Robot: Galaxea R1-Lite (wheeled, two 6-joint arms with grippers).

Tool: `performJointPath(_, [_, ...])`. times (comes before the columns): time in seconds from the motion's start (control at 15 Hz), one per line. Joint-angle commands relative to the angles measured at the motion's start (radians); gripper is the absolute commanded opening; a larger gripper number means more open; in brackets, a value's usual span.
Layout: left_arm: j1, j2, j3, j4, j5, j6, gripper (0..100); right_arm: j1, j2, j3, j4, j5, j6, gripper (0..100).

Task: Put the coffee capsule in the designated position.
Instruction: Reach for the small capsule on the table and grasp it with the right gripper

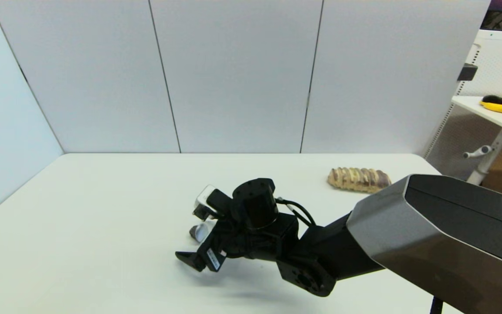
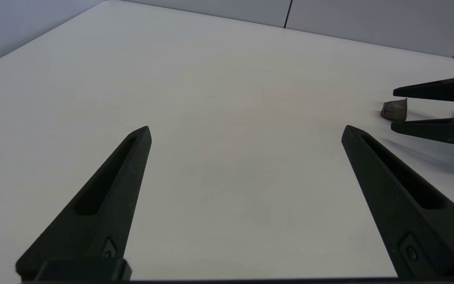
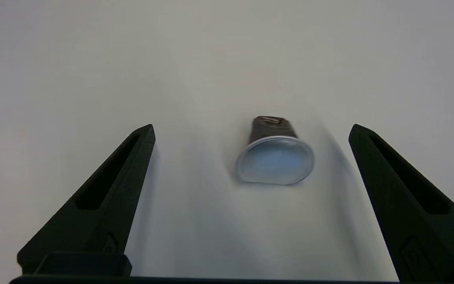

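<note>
I am holding the right tool (image 3: pixel 250 130) low over the table (image 1: pixel 103 196) with its fingers spread wide, gripping nothing. The coffee capsule (image 3: pixel 274 156) is lying on its side between them, foil face toward the wrist, touching neither finger. So the grasp is not yet made; closing, lifting and placing are all remaining, and I am seeing no marked spot for it. Beyond the tool, bare table is stretching to the back panels. The bread loaf (image 1: pixel 358 179) is sitting well off behind the arm. The left tool (image 2: pixel 246 132) is waiting open, well apart.

coffee capsule (image 1: pixel 197 232) partly behind right gripper (image 1: pixel 192 244)
</note>
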Motion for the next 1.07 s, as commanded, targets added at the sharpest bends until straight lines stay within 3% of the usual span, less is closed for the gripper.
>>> performJointPath(0.07, [0.000, 0.001, 0.000, -0.001, 0.001, -0.001, 100, 0.007, -0.007, 0.010, -0.008, 0.001, -0.001, 100])
performJointPath(1.07, [0.000, 0.001, 0.000, -0.001, 0.001, -0.001, 100, 0.019, 0.021, 0.017, -0.060, 0.001, -0.005, 100])
